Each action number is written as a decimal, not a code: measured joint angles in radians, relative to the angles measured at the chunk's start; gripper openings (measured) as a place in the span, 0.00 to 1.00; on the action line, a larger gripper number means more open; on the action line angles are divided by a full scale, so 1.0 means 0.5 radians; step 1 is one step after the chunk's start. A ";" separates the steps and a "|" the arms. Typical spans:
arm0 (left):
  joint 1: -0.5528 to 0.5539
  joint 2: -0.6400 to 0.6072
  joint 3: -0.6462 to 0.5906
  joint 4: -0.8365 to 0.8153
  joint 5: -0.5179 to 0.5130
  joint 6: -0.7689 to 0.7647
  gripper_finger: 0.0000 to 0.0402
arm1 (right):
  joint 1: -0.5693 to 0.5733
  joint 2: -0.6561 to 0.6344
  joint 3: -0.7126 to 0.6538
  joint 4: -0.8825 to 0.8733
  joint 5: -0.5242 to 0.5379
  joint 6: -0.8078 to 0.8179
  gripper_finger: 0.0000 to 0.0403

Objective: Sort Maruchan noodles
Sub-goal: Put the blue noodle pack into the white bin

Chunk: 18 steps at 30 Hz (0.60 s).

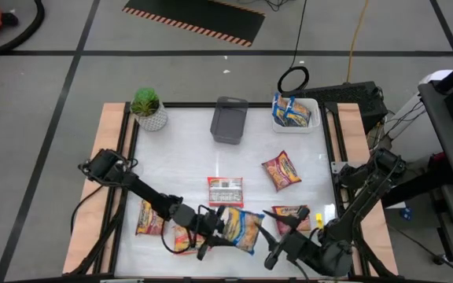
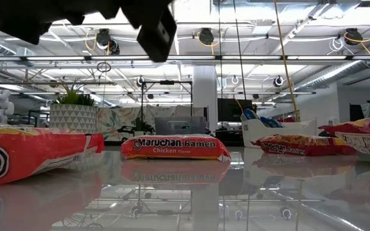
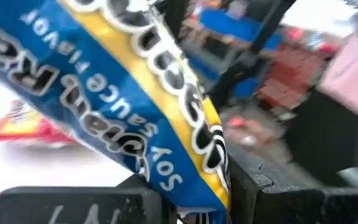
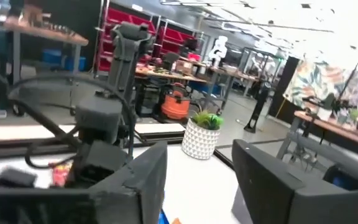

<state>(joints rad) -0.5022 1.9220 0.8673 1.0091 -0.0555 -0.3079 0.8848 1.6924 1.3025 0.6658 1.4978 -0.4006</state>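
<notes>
Blue-and-yellow soy sauce packet [image 1: 242,228] sits clamped in the left end effector [image 1: 213,232], just left of the empty, parted right end effector [image 1: 285,240], far from the white tray [image 1: 314,118].

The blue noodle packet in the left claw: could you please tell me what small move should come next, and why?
Probably lift it and carry it toward the white tray at the far right corner. The left claw is shut on the blue packet, the tray already holds blue packets, and the right claw stands open and empty nearby.
</notes>
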 joint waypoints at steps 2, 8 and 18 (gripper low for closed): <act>0.000 -0.060 0.000 -0.200 -0.122 0.066 0.23 | 0.004 0.001 0.000 0.149 0.054 -0.042 0.45; -0.046 -0.329 0.000 -0.841 -0.599 0.297 0.22 | -0.017 -0.001 0.000 0.290 0.091 0.057 0.43; -0.217 -0.770 0.000 -1.621 -1.232 0.527 0.20 | -0.030 0.000 0.000 0.190 0.003 0.184 0.43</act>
<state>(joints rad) -0.6110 1.5372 0.8673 0.1985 -0.6718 -0.0445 0.8696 1.6925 1.3025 0.7608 1.4995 -0.3085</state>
